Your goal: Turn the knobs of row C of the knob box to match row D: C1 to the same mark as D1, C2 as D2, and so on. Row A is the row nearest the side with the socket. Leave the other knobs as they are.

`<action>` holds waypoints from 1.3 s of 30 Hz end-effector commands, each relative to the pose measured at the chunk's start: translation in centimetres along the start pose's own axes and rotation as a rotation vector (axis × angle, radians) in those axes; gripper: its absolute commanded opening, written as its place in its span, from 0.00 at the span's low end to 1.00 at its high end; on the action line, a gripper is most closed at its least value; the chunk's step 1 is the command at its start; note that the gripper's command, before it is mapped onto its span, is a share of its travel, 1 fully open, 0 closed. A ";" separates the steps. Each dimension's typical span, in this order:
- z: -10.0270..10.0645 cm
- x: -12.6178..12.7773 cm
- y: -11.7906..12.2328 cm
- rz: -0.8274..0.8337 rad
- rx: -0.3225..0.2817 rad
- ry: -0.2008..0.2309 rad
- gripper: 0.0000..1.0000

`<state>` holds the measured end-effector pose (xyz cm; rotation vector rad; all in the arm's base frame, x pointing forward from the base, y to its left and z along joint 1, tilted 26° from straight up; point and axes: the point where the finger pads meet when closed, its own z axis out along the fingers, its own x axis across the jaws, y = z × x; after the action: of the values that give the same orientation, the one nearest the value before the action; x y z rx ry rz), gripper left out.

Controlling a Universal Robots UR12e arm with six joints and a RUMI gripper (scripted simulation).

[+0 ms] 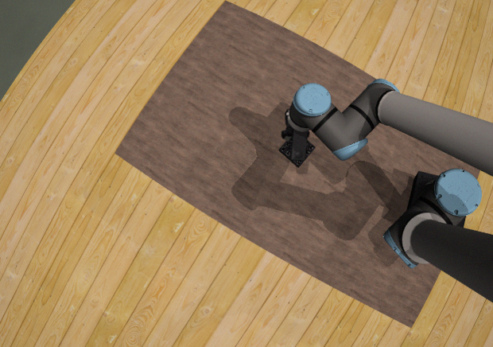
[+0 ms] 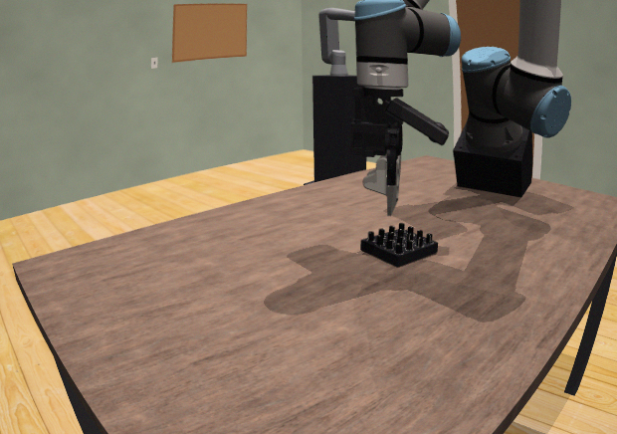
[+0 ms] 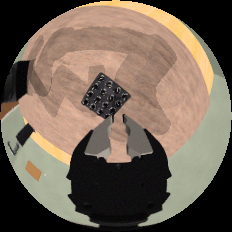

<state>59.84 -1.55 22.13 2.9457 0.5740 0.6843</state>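
The knob box [image 2: 395, 242] is a small black square block with a grid of short black knobs, lying on the brown table top. It also shows in the overhead view [image 1: 296, 151], partly covered by my wrist, and in the wrist view [image 3: 106, 95]. I cannot read the knob marks or see the socket side at this size. My gripper [image 2: 390, 208] hangs straight down, well above the box's far side and touching no knob. Its fingers are drawn close together with nothing between them; in the wrist view the gripper [image 3: 118, 119] has its tips just below the box's near corner.
The arm's black base block [image 2: 494, 166] stands on the table's far right. A tall black cabinet [image 2: 333, 124] stands behind the table. The table's edge [image 2: 573, 338] runs close on the right, and wooden floor surrounds the table.
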 end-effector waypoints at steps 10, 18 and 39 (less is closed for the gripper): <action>0.1 0.2 0.0 -0.009 0.001 0.001 0.11; 0.3 0.2 0.0 -0.023 0.002 0.001 0.11; 2.8 0.0 -0.2 -0.029 0.005 -0.002 0.11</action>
<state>60.78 -1.57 20.68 2.9326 0.6155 0.6821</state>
